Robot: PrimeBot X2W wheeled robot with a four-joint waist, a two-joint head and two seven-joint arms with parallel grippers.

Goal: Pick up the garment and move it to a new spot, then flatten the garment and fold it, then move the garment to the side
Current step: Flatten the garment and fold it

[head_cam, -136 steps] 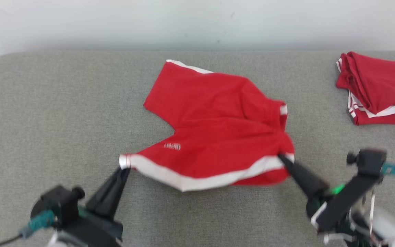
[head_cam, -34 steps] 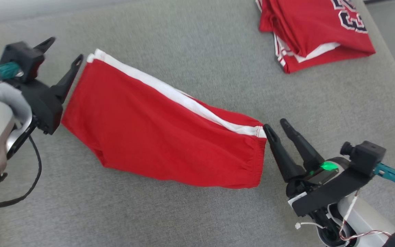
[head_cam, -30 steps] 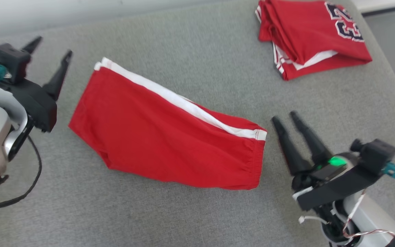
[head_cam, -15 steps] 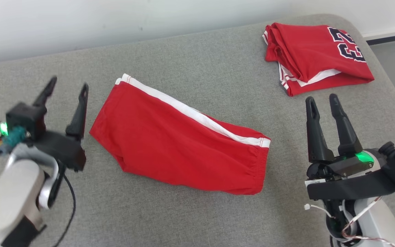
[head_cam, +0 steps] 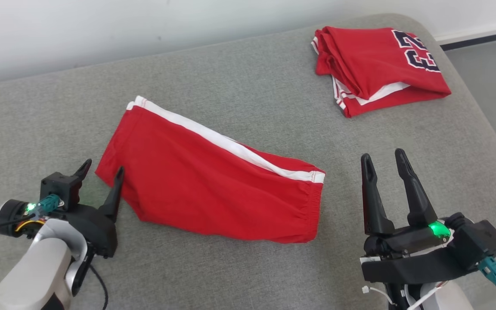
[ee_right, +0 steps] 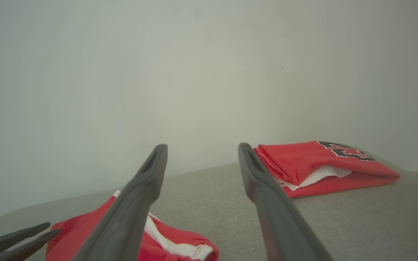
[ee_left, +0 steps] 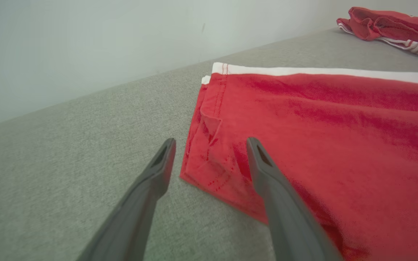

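Garment (head_cam: 213,185) lies folded flat; left gripper (head_cam: 103,166) at its corner, right gripper (head_cam: 382,154) nearby, all fingers wide, empty

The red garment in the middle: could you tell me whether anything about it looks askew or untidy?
Slightly: the garment lies slanted across the grey surface, and its left end shows a small puckered crease. Otherwise it lies flat.
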